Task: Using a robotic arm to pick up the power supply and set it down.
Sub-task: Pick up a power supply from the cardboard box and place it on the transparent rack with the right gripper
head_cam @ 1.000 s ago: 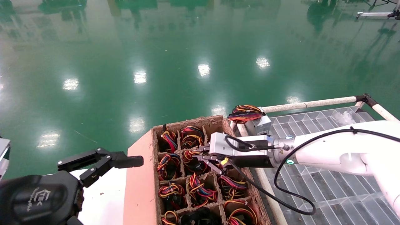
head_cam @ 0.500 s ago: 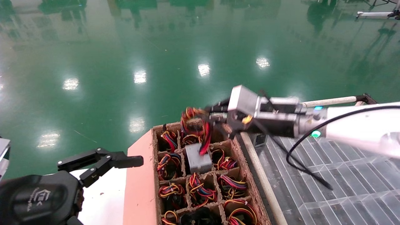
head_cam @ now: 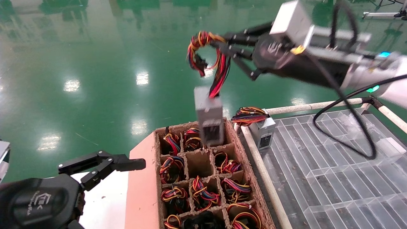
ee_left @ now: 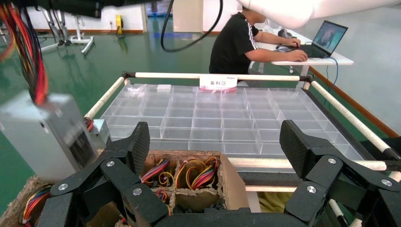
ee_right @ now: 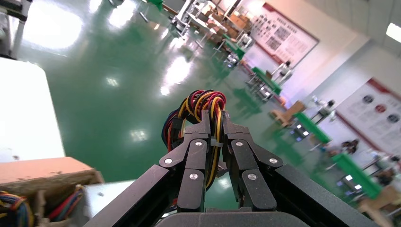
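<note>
Supply [head_cam: 209, 119] hangs in the air above the far end of the crate [head_cam: 244, 159], clear of its cells, dangling by its wires [head_cam: 206, 52]. Its long axis runs up and down, the black socket panel low on the face turned toward the robot, the wires leaving its top. The right gripper [head_cam: 222, 44], high and right of centre on the arm [head_cam: 365, 66], is clamped on the looped red, orange, yellow and black bundle; the right wrist view shows both fingers [ee_right: 198, 142] pressed together with wires pinched between them. The centre cell in the crate's second row from the far end stands bare; most of the others hold coiled bundles. Just right of the crate, a second box [head_cam: 262, 128] stands upright at the far left corner of the clear divided tray [head_cam: 334, 178]. The left gripper [head_cam: 105, 163] rests low at the near left, jaws spread wide, holding nothing.
</note>
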Available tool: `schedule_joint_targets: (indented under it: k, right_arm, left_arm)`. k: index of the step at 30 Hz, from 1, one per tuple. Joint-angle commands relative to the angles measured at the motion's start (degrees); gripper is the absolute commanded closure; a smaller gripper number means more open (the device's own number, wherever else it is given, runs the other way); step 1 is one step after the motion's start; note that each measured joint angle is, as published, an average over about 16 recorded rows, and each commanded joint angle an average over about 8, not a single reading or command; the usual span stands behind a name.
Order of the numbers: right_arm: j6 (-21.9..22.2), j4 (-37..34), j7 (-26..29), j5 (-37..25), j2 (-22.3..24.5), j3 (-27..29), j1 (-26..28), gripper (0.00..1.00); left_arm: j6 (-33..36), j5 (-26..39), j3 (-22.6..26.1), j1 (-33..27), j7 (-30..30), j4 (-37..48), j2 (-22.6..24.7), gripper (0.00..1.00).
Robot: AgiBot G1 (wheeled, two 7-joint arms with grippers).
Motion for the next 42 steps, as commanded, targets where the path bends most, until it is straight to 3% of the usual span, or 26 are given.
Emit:
schedule_joint_targets:
  k: [1, 11, 24, 31, 42]
  right_arm:
    - [0.4, 2.1, 0.9, 0.6, 0.8, 0.6, 0.5, 1.00]
    - [0.8, 2.3, 1.6, -3.2, 7.2, 0.5, 4.0, 1.00]
    - [-1.5, -4.4, -2.9, -4.2, 13.6, 0.7, -0.2, 1.00]
    - [-2.7, -7.9, -5.6, -5.6, 12.9, -0.5, -1.1, 1.00]
    - [-4.0, -15.8, -9.8, -7.6, 7.5, -2.7, -0.1, 1.00]
  left_arm:
    - [0.0, 0.0, 0.0, 0.0, 0.0, 0.0, 0.0, 0.00]
    - [0.0, 0.0, 0.0, 0.0, 0.0, 0.0, 0.0, 0.00]
    - [0.0, 0.0, 0.0, 0.0, 0.0, 0.0, 0.0, 0.00]
    - [0.0, 0.0, 0.0, 0.0, 0.0, 0.0, 0.0, 0.00]
    - [0.0, 0.0, 0.0, 0.0, 0.0, 0.0, 0.0, 0.00]
